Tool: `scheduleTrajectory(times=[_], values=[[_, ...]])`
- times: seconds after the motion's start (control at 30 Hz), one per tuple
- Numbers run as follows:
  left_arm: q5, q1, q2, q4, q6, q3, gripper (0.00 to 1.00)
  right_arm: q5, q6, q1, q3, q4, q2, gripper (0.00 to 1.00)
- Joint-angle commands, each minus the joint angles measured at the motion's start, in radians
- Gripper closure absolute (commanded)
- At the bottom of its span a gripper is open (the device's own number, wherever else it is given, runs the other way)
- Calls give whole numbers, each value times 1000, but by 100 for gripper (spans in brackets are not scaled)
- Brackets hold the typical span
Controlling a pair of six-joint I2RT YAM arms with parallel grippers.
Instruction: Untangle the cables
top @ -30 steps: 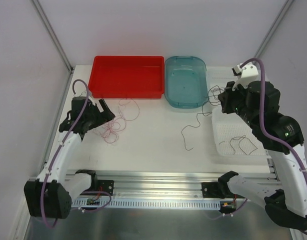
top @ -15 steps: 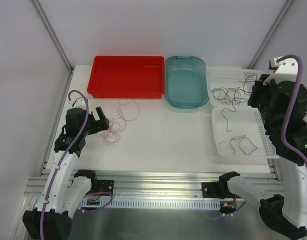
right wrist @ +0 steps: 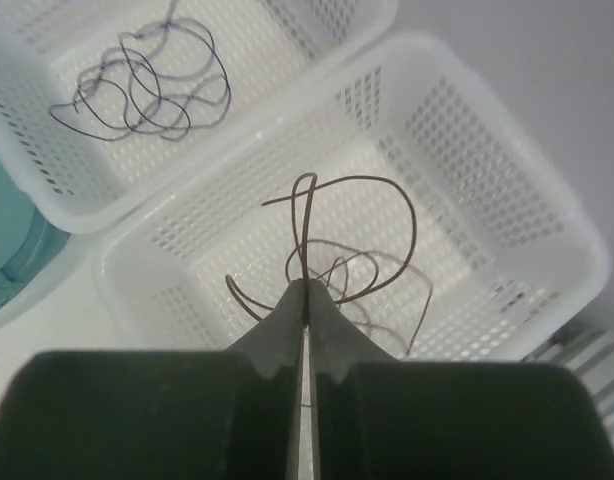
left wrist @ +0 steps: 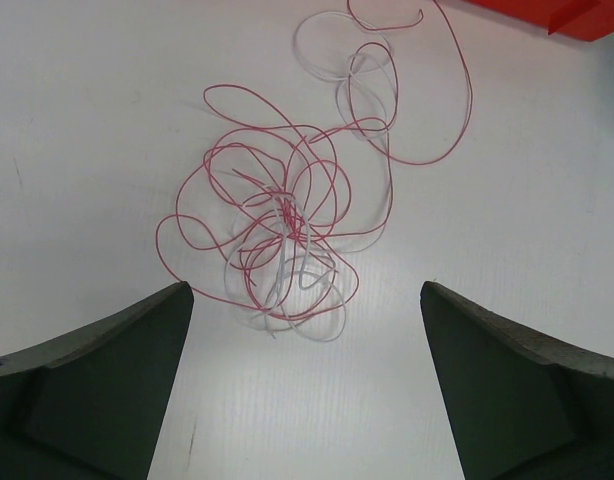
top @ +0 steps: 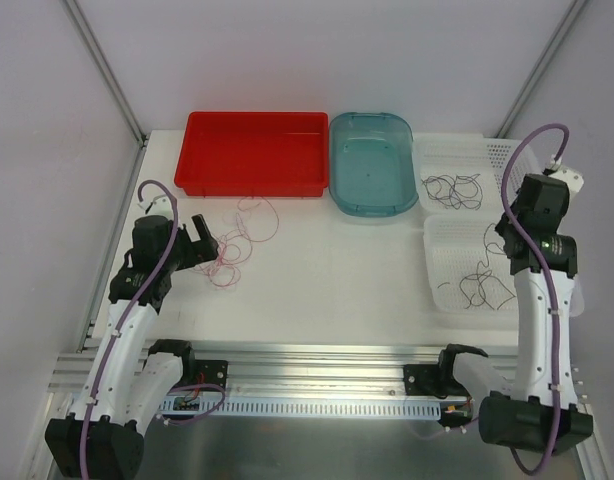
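**Tangle loose, 1 strand pinched**

The red and white tangle is lying on the table at frame centre, between the spread fingers of the left gripper. Lower centre in the right wrist view, the right gripper, pressed together, seems to be pinching 1 dark strand over the white basket.

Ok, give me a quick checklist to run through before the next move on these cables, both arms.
1. Left gripper open: ok.
2. Red and white tangle centred ahead of it: ok.
3. Tangle pulled apart: not ok, knotted at the middle.
4. Right gripper shut on dark strand: ok.
5. Dark strand hangs over the near basket: ok.
6. Strand clear of other loops there: cannot tell.
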Motion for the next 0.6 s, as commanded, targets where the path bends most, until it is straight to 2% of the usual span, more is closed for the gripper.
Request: scheduleTrajectory(times=[0.0,0.1,0.13,0.2,0.23,0.27,0.53,0.57], values=[[10,-3,8,5,24,-2,1,-166,210,-130,-130,62,49,96],[18,-3,15,5,24,-4,1,-293,278,-216,-190,60,116,77],[19,-3,18,5,24,-2,1,-319,293,-250,-209,56,145,58],[26,-3,26,7,24,-2,1,-332,300,-255,-215,50,147,31],[29,-3,31,5,24,-2,1,-334,301,-255,-216,48,126,9],[32,-3,38,5,24,-1,1,-334,303,-255,-213,44,114,2],[93,-3,116,7,11,7,1,-409,258,-206,-164,17,-26,3],[110,-3,127,5,10,8,1,-466,245,-184,-164,20,-43,3]])
